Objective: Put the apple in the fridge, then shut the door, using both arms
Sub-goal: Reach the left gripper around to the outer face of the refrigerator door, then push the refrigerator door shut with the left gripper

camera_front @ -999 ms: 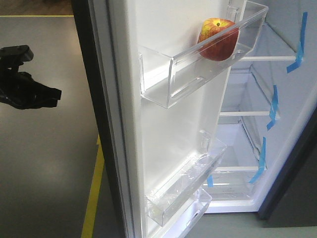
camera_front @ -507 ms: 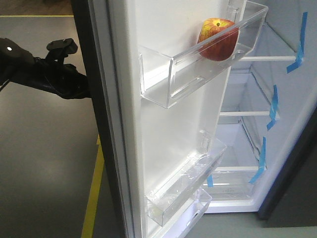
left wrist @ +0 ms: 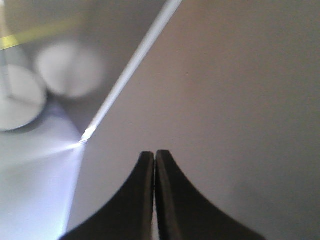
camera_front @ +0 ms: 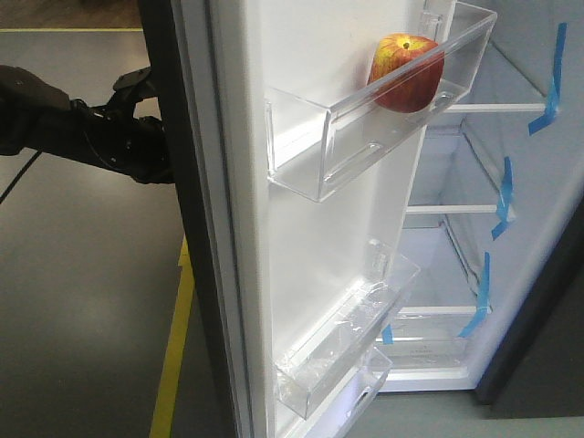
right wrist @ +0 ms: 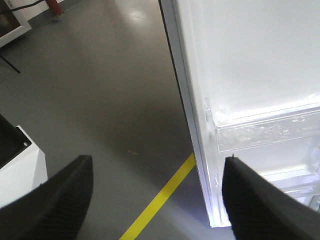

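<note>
The red and yellow apple (camera_front: 407,72) sits in the upper clear bin (camera_front: 365,137) on the white inner side of the open door (camera_front: 301,237). The fridge (camera_front: 511,182) stands open at the right, with white shelves marked by blue tape. My left arm (camera_front: 91,128) reaches to the door's dark outer side, its tip hidden behind the door edge. In the left wrist view my left gripper (left wrist: 154,156) is shut and empty, close against the grey door panel (left wrist: 240,100). My right gripper (right wrist: 157,165) is open and empty well back from the door.
A yellow floor line (camera_front: 173,347) runs along the grey floor left of the door; it also shows in the right wrist view (right wrist: 160,205). Lower clear door bins (camera_front: 347,338) jut out from the door. A white unit (right wrist: 20,165) stands at the left in the right wrist view.
My left arm has moved right, from the far left up to the door's outer side. The door and apple have shifted slightly to the right.
</note>
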{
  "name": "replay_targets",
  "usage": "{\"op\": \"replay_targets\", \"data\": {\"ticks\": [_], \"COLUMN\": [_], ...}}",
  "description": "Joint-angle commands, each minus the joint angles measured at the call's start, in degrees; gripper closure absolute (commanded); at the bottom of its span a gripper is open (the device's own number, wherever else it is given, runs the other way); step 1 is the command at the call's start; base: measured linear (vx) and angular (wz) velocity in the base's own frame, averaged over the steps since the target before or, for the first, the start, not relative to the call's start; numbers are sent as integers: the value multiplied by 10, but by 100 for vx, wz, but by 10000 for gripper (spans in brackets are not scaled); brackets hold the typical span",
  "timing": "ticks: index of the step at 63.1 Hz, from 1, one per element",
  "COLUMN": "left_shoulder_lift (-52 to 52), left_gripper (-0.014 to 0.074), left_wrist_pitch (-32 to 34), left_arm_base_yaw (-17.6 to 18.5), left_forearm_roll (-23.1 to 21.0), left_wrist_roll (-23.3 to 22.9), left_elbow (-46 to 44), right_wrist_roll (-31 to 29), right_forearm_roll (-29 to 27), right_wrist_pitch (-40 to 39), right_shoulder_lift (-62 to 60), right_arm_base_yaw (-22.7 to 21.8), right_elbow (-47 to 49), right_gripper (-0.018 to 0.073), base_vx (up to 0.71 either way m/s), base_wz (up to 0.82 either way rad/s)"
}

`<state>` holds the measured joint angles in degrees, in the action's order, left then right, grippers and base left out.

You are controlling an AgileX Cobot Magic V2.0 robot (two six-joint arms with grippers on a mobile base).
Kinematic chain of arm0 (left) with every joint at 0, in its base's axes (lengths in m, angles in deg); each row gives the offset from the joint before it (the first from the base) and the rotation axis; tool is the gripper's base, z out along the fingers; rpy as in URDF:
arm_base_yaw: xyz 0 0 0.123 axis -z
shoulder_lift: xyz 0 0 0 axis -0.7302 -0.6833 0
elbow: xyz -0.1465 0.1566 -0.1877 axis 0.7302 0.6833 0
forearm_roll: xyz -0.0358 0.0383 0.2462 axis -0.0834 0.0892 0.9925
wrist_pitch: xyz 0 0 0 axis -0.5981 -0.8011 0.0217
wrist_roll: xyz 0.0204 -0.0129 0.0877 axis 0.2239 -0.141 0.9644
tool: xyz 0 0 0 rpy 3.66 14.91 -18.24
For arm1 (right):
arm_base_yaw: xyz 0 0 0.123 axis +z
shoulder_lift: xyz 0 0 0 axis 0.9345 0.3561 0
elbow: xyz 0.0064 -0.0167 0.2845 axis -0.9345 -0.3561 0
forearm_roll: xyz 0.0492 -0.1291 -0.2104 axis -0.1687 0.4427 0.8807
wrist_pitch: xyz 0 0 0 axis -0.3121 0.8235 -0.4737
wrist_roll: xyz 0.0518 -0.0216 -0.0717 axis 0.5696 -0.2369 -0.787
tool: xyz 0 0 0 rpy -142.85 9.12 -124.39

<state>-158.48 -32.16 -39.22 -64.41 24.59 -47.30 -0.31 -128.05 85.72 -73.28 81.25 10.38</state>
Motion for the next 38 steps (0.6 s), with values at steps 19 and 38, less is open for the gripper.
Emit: {"op": "replay_targets", "data": {"ticks": [19, 38], "left_shoulder_lift": [94, 92], "left_gripper": [603, 603], "left_wrist_pitch": [-1, 62], "left_arm_base_yaw": [51, 146], "left_forearm_roll": [-125, -156], "left_wrist_roll": [77, 78], "left_elbow": [75, 75], "right_wrist_roll": [-1, -1], "right_forearm_roll": [-22, -22], "right_wrist_pitch": [-28, -28], "right_shoulder_lift": [7, 7], "right_arm_base_yaw": [0, 0], "right_elbow": [14, 14], "right_gripper": [43, 43], "base_vx": [0, 0], "base_wz": [0, 0]}}
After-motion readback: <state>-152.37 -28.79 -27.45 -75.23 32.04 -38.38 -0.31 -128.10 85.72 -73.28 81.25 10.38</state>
